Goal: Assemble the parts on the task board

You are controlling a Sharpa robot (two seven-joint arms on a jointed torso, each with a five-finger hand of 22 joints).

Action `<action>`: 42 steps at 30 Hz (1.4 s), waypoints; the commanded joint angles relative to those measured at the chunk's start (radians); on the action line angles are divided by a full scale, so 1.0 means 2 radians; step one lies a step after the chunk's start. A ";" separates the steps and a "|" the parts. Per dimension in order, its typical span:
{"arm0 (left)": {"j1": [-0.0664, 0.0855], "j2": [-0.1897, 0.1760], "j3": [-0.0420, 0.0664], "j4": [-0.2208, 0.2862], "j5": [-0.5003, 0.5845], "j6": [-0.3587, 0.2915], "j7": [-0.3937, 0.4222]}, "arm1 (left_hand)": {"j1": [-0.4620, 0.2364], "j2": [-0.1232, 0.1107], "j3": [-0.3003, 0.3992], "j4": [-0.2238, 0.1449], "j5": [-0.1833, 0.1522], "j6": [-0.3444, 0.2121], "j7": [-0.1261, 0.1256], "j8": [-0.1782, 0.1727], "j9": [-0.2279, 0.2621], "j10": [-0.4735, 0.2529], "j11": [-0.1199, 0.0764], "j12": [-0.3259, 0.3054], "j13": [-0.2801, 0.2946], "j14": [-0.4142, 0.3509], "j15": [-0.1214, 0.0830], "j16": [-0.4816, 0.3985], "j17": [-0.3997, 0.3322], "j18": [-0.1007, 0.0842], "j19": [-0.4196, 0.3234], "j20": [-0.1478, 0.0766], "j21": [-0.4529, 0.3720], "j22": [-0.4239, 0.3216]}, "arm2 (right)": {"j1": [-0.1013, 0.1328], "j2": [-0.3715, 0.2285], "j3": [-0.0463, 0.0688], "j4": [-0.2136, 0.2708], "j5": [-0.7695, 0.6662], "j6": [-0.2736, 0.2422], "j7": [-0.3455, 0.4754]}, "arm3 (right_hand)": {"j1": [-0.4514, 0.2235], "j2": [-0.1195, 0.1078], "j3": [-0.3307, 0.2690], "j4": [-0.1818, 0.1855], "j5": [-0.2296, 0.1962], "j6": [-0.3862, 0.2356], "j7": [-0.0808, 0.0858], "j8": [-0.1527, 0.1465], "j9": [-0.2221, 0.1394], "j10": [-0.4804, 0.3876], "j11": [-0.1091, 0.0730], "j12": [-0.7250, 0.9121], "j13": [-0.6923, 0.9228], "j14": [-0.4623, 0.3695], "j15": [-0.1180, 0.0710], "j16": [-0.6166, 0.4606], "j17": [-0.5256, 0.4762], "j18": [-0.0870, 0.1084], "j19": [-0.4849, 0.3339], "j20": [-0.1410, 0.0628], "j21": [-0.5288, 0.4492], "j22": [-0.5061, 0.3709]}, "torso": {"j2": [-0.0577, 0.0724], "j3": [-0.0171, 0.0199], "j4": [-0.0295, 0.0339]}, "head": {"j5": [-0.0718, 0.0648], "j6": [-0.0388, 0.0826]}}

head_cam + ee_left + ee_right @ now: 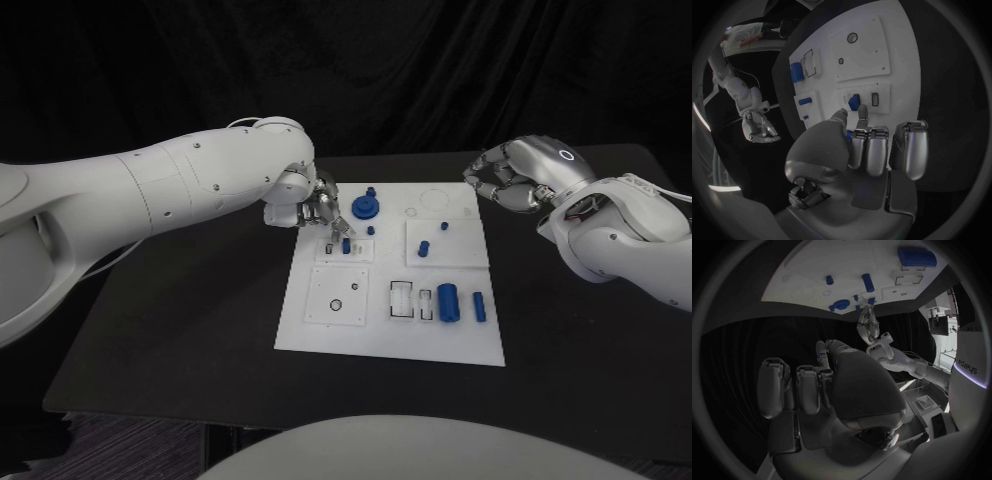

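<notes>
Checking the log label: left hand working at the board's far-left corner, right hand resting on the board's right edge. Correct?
Not quite. The left hand is at the far-left corner of the board, but the right hand does not rest on it: the head view shows it raised off the board, beyond the far-right corner, fingers curled in.

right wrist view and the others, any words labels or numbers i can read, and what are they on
"SHARPA", read with some doubt as the letters are dim and partly cut, on a white panel at the edge of the right wrist view.
A small ring-shaped mark, not a word, on the back of the right hand in the head view.
The task board bears only outlines and holes, no readable text.
</notes>
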 commanded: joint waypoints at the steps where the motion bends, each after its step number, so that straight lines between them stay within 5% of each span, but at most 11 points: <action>1: -0.003 0.002 0.000 -0.002 0.001 0.002 0.002 | 0.004 0.000 0.003 -0.001 0.002 0.003 0.001 -0.002 0.000 0.053 0.000 -0.001 0.130 0.053 0.002 0.003 0.132 -0.008 0.003 0.001 0.000 0.098 | -0.001 -0.001 0.000 0.001 -0.003 0.002 -0.007 | 0.002 -0.002 0.003 0.001 0.000 0.002 0.002 -0.002 -0.001 0.048 0.004 -0.003 0.126 0.044 0.003 -0.001 0.102 0.003 0.014 0.004 -0.002 0.101 | 0.000 -0.0002 0.0002 | -0.003 0.000; 29: -0.019 0.001 0.000 0.004 0.001 -0.016 0.026 | 0.000 -0.001 0.019 -0.006 0.018 0.011 0.000 -0.009 -0.012 0.053 -0.001 -0.001 0.130 0.053 0.001 0.003 0.132 -0.006 -0.003 0.000 -0.007 0.095 | -0.001 0.001 0.000 0.000 -0.003 0.006 -0.009 | 0.002 -0.002 0.004 0.000 0.000 0.002 0.002 -0.002 -0.001 0.047 0.004 -0.004 0.125 0.044 0.003 -0.003 0.101 0.004 0.014 0.004 -0.004 0.101 | -0.001 -0.0001 -0.0002 | -0.004 0.000; 42: -0.021 0.000 0.000 0.002 0.001 -0.018 0.029 | -0.007 -0.016 0.058 -0.020 0.080 0.016 -0.001 -0.016 -0.025 0.053 -0.002 -0.001 0.130 0.053 0.000 0.003 0.132 -0.006 -0.003 -0.001 -0.011 0.096 | -0.001 0.002 0.000 -0.002 -0.003 0.011 -0.011 | 0.002 -0.002 0.004 0.000 0.000 0.002 0.002 -0.002 -0.001 0.047 0.004 -0.004 0.125 0.044 0.003 -0.003 0.101 0.004 0.014 0.004 -0.004 0.101 | 0.000 0.0002 -0.0003 | -0.003 0.000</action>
